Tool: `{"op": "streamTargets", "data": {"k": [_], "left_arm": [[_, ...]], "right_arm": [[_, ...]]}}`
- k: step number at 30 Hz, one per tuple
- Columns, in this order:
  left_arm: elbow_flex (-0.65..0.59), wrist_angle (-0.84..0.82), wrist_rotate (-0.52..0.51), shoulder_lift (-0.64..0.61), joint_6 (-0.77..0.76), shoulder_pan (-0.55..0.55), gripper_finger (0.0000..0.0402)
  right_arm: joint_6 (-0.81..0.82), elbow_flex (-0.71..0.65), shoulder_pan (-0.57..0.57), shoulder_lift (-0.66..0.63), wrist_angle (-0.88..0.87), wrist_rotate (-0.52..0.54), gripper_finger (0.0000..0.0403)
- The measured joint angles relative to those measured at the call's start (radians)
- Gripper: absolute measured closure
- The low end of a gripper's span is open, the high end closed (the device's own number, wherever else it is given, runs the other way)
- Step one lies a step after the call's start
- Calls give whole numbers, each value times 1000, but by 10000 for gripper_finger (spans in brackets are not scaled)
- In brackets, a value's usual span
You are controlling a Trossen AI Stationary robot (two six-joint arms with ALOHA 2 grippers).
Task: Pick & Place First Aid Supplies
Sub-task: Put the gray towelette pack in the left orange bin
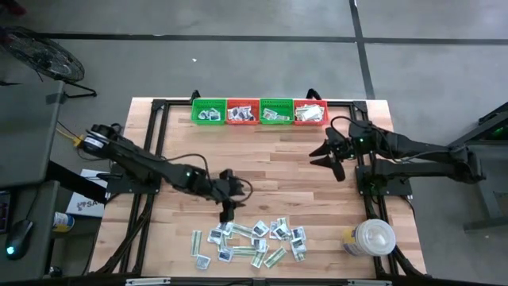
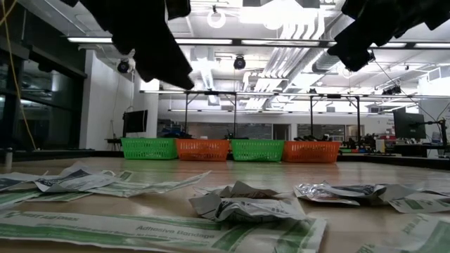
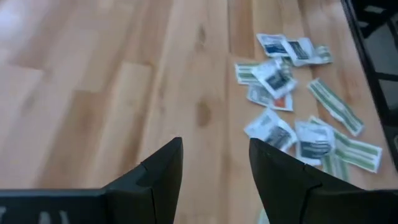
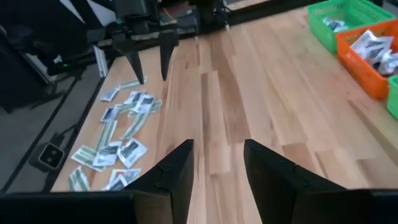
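Note:
The first aid supplies lie loose on the wooden table near its near edge: small white square packets and narrow pale-green strips. They also show in the low view, the left wrist view and the right wrist view. My left gripper hangs open just beyond the far left of the pile, above the table, with nothing between its fingers. My right gripper is open too, off at the table's right and clear of everything.
Four small baskets line the far edge, green, red, green and red, each with packets in it. A big white round lidded container stands at the near right corner. Bare wood lies between pile and baskets.

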Motion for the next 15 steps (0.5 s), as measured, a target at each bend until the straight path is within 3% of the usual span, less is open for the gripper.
{"op": "streamTargets", "data": {"k": [6,12,15], "left_arm": [[0,-46,58,36,-127,-67,220],[0,-253,201,35,-340,-97,220],[0,-311,206,34,-388,-117,220]], "right_arm": [[1,0,24,-1,-15,0,270],[-2,0,41,-1,-15,0,270],[-5,0,46,-1,-15,3,270]]}}
